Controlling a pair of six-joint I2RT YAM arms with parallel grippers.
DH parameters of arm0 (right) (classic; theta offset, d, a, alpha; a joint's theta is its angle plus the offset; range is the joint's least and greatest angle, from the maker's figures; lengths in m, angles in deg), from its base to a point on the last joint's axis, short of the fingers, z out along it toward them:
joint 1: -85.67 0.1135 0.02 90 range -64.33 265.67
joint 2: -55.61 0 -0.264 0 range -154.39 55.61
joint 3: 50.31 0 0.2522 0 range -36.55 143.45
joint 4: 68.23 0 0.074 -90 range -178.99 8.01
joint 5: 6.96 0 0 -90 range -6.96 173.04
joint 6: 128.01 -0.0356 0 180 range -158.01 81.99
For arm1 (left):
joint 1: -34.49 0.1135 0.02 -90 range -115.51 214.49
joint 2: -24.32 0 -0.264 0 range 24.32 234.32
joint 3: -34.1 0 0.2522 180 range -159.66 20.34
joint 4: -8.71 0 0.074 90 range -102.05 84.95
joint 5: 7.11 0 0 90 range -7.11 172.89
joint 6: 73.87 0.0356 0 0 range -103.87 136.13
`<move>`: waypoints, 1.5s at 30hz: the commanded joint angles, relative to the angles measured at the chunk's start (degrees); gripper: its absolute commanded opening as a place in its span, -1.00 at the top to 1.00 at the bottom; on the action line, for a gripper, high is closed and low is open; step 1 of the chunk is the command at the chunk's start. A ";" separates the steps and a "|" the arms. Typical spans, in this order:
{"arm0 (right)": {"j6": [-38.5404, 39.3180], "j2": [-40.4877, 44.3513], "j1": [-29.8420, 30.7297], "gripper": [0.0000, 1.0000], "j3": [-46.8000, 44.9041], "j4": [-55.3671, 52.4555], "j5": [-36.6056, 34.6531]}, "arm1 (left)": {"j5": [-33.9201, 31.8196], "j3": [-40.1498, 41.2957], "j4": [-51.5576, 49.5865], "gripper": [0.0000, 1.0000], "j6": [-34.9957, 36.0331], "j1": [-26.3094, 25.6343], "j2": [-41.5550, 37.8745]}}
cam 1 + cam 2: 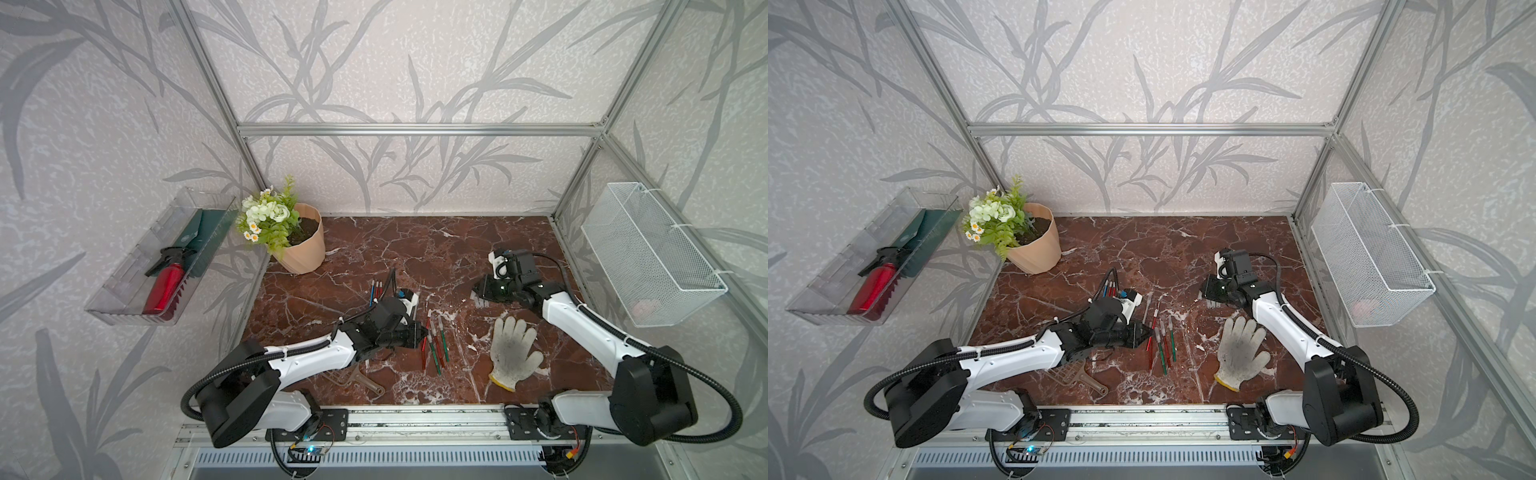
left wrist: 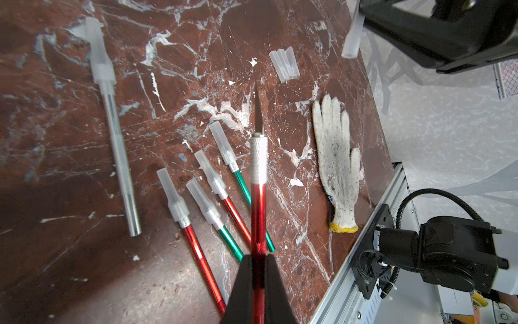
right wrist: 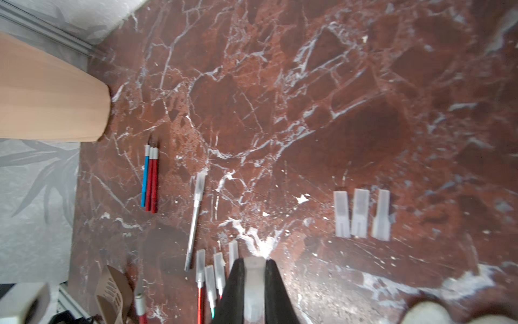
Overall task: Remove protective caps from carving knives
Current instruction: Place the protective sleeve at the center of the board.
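Note:
My left gripper is shut on the handle of a red carving knife, whose bare blade points away above the table. Under it lie several capped red and green carving knives, and a capped silver one lies apart. My right gripper is shut on a translucent protective cap, held above the table. Three loose protective caps lie side by side close by. Three uncapped knives, one blue and two red, lie near the pot. In both top views the left gripper hovers over the knife group.
A dirty white glove lies front right. A flower pot stands back left. A brown slotted scoop lies under the left arm. A wire basket hangs on the right wall, a clear tray on the left wall.

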 commanded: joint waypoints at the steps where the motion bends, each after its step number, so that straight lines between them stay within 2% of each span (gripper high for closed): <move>1: 6.00 0.44 -0.45 0.78 3.03 -8.88 -5.26 | -2.26 0.96 1.71 0.88 -0.81 0.48 -2.99; 13: 10.89 -6.99 -2.11 0.76 9.34 -18.57 -11.91 | -1.62 -0.11 -5.09 0.88 3.25 2.82 -10.55; 23: 13.97 -15.54 -2.99 0.76 15.15 -23.49 -15.17 | -6.68 -2.56 -12.51 0.88 5.95 3.29 -15.56; 34: 14.89 -24.63 -5.15 0.76 19.39 -23.29 -16.03 | -7.70 -1.81 -14.60 0.88 6.38 3.98 -18.02; 45: 15.10 -29.01 -5.37 0.76 20.73 -21.63 -15.97 | -7.74 -0.86 -13.72 0.88 5.36 4.10 -18.27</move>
